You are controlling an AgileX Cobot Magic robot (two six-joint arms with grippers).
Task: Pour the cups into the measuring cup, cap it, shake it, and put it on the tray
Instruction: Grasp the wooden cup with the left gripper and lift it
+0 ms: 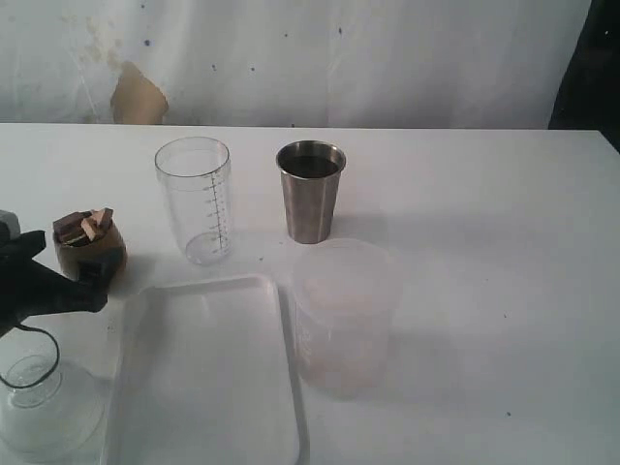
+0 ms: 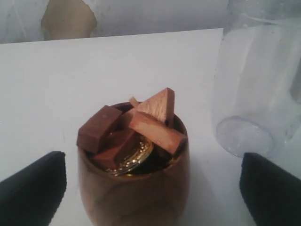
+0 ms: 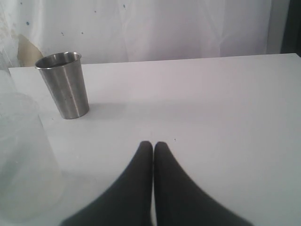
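Note:
The brown wooden cup stands at the left of the table, filled with wooden blocks and a gold coin. My left gripper is open around it, one black finger on each side with a gap to the cup's wall. The clear measuring cup with its printed scale stands upright and uncapped just beyond. The steel tumbler stands to its right. The white tray lies at the front. My right gripper is shut on nothing, well above bare table, out of the exterior view.
A wide frosted tub stands right of the tray, in front of the tumbler. A clear domed lid lies at the front left corner. In the right wrist view the tumbler stands far off.

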